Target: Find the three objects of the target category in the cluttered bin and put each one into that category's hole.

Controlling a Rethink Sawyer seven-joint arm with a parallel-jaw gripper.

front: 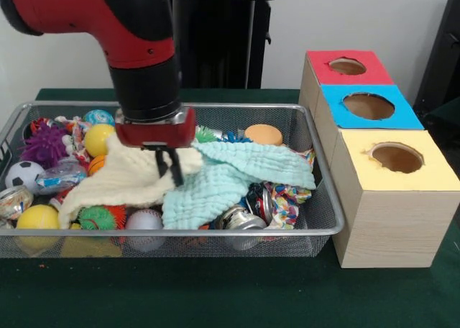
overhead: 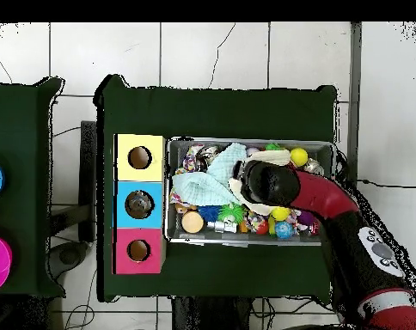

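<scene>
gripper [front: 171, 165] fingers pressed nearly together, tips down on the cream cloth [front: 126, 178] mid-bin [front: 302, 112]; can't tell if it's pinched. teal cloth [front: 230, 180] overlaps it, so a lift could drag both and spill balls.

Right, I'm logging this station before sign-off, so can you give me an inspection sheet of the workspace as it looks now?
Surface: dark green cloth-covered table, seen bare in front of the basket.
Job's things: wide silver wire-mesh bin; three wooden boxes with round holes, topped red, blue, yellow.
Clutter: cream cloth, pale teal cloth, purple spiky ball, yellow ball, small soccer ball, crushed cans.
Gripper: black fingers down on the cream cloth; they are nearly together; whether they have pinched it is unclear.
Cables: thin wires on the floor.
Surroundings: white tiled floor; second green table.
</scene>
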